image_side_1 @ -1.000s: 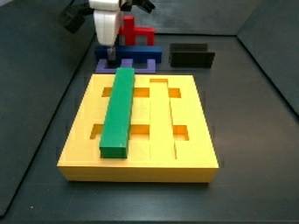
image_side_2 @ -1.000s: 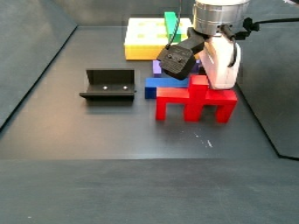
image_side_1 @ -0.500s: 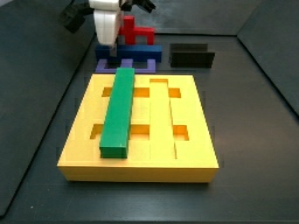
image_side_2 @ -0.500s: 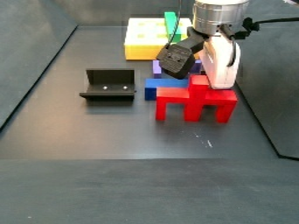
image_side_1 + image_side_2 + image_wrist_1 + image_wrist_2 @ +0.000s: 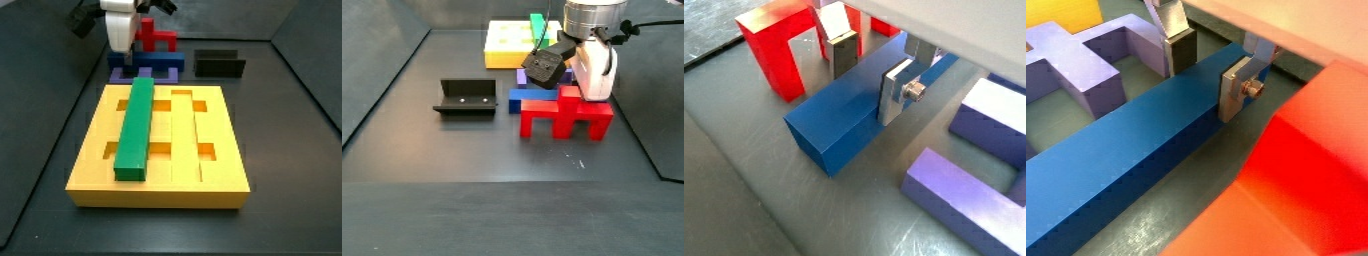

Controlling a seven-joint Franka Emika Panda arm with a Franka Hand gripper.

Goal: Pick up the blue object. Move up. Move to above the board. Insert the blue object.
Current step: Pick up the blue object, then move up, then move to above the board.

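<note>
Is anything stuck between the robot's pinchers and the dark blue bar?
No. In both wrist views the gripper straddles the dark navy-blue plastic bar, one silver finger on each side, with nothing visible between. The red piece sits just beside it.

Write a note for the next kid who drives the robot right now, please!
Gripper: low behind the board, one finger on each side of the blue object. It is already squeezing it.
Blue object: lying on the floor between the red piece and the purple piece.
Board: in front, green bar already in one groove.
Done: gripper has closed on the blue object.
Left: lift, carry above the board, insert.
</note>
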